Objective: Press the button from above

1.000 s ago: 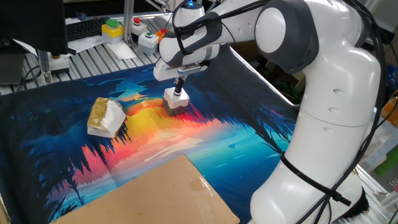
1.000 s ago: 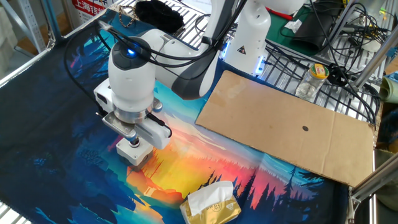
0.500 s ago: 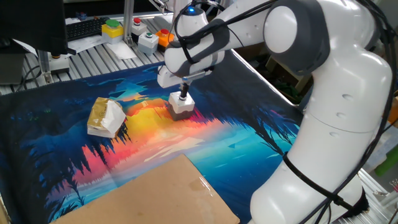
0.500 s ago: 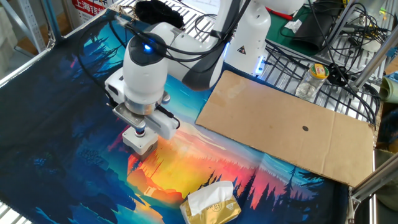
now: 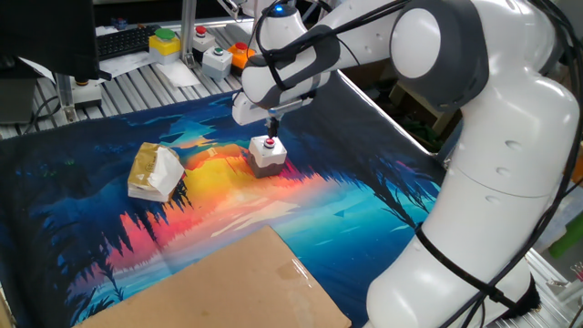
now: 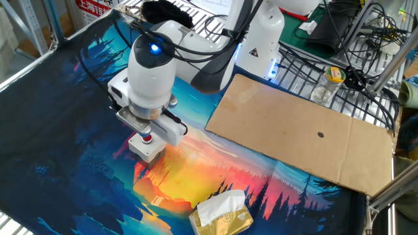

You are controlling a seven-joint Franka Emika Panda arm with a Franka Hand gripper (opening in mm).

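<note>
The button [image 5: 268, 151] is a small white cube with a red round cap, standing on the colourful mat near its middle. It also shows in the other fixed view [image 6: 149, 145]. My gripper [image 5: 272, 127] hangs straight above the red cap, a small gap over it, not touching. Its two dark fingertips are together as one narrow tip, holding nothing. In the other fixed view the gripper [image 6: 145, 130] sits just above the cap and the white hand hides part of the box.
A tan-and-white paper-wrapped lump [image 5: 155, 171] lies left of the button, also seen in the other view [image 6: 222, 214]. A cardboard sheet [image 5: 228, 282] covers the mat's near edge. A yellow box with a green cap [image 5: 165, 42] and other switch boxes [image 5: 217, 59] stand behind the mat.
The gripper was down on the button's cap and has lifted off it. The red cap now shows. The button box sits slightly further right than a second ago.
</note>
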